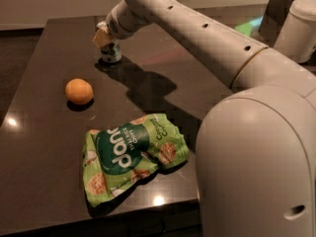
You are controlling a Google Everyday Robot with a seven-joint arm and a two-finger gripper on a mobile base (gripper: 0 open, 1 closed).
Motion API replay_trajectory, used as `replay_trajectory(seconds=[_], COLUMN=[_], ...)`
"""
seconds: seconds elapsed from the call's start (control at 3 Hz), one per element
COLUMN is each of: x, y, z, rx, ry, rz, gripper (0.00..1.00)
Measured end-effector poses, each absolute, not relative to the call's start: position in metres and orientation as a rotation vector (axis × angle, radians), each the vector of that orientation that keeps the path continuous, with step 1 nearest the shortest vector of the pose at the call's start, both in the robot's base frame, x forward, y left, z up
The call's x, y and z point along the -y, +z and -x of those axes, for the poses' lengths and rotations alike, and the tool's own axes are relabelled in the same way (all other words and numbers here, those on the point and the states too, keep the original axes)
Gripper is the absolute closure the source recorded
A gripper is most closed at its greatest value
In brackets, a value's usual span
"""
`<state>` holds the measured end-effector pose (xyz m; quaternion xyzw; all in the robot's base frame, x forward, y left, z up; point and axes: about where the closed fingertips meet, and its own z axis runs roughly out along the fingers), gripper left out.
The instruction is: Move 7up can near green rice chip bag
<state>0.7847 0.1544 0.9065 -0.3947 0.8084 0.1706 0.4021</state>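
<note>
Gripper (104, 37) at the 7up can (111, 53)
Can stands upright, long axis vertical, top up; whether the jaws clamp it cannot be told.

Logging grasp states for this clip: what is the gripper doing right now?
Gripper: at the side of the upright 7up can; it is no longer wide open, but whether it is partly open or closed, and whether it is holding the can, cannot be told.

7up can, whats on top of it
The gripper is at the can's side, not on its top. The can's top and lower body both show, standing on the table.
</note>
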Motion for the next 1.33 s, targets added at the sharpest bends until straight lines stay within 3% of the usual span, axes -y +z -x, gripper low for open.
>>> replay_trajectory(seconds=[0.33,1.33], x=[-0.159,-0.12], y=[0.925,0.948], z=[-0.747,-0.615], rx=[-2.0,-2.014], ry=[0.447,0.323], rz=[1.026,0.949], gripper=[0.97,1.0])
